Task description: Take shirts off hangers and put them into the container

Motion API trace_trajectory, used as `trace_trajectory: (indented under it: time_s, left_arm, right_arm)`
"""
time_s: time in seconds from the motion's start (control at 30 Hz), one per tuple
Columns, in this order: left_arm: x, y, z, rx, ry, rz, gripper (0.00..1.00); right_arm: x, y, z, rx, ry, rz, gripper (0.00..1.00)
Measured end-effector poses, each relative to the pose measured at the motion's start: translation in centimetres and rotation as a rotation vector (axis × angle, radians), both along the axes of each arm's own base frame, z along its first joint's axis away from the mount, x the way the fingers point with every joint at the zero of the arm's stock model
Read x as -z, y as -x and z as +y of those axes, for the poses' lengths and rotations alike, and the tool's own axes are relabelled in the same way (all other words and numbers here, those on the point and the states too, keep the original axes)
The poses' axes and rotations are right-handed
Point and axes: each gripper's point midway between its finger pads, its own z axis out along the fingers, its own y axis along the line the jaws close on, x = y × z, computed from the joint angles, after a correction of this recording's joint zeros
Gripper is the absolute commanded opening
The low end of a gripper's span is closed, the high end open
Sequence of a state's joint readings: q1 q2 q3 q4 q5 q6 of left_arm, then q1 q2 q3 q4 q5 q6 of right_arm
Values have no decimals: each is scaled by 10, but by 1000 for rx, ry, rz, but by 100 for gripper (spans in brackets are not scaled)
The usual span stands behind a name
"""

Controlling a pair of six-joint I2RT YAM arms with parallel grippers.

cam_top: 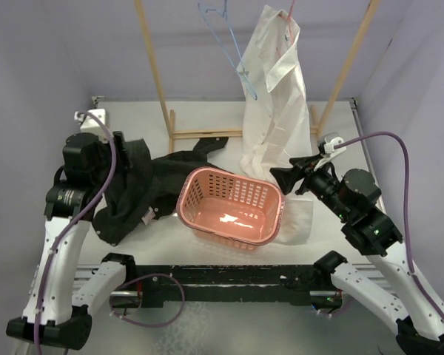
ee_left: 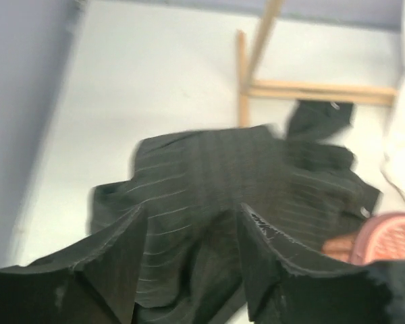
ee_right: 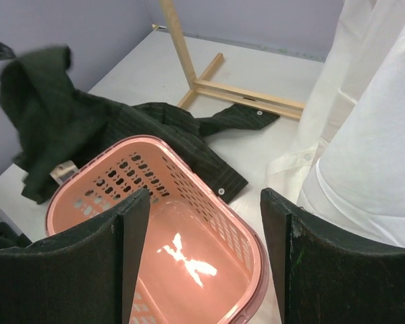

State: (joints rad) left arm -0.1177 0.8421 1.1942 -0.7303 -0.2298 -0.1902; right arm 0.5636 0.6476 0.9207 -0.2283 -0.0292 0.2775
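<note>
White tabletop (cam_top: pixel 133 122) meets lavender walls. Left gripper (ee_left: pixel 192 219) stands parted with nothing pinched; the black shirt (ee_left: pixel 209 175) lies heaped just below it and reaches the left rim of the basket (cam_top: pixel 207 174). Right gripper (ee_right: pixel 206 202) gapes wide by the basket's right rim, beside the hanging white shirt (cam_top: pixel 274 96). The basket floor shows bare. Open tabletop lies behind, toward the rack base (cam_top: pixel 207 134).

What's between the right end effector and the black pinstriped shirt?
The salmon-pink perforated plastic laundry basket, between the right end effector and the black pinstriped shirt; see right wrist view.
</note>
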Motion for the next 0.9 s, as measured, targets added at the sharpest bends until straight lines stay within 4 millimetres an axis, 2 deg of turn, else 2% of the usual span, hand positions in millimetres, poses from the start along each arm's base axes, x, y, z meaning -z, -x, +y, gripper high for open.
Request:
trace_trajectory:
  time_s: [0.07,0.1,0.13,0.23,0.3,0.37,0.5,0.63,0.9]
  left_arm:
    - [22,-12,-20,91,42,67,81]
    - [34,-17,-29,128,67,101,89]
    - [48,-22,-38,163,93,135,93]
    - [104,-33,-59,237,165,277,100]
    - [138,-34,-68,254,206,374,99]
    - [160,-34,-71,248,228,445,99]
    - [187,-42,-71,208,251,528,99]
    - [200,-49,-69,176,252,551,99]
    - [253,-48,-47,-24,125,709,99]
  right_arm:
    - [3,1,2,-10,3,6,69]
    - [4,1,2,-14,5,9,69]
    - [6,1,3,-16,6,12,69]
    - [8,1,3,-19,9,17,69]
    - [10,2,3,-18,11,20,68]
    - [13,3,2,-18,13,24,69]
    - [21,3,2,-19,21,36,69]
    - [33,2,5,-31,28,59,68]
    - [39,2,11,-50,9,70,68]
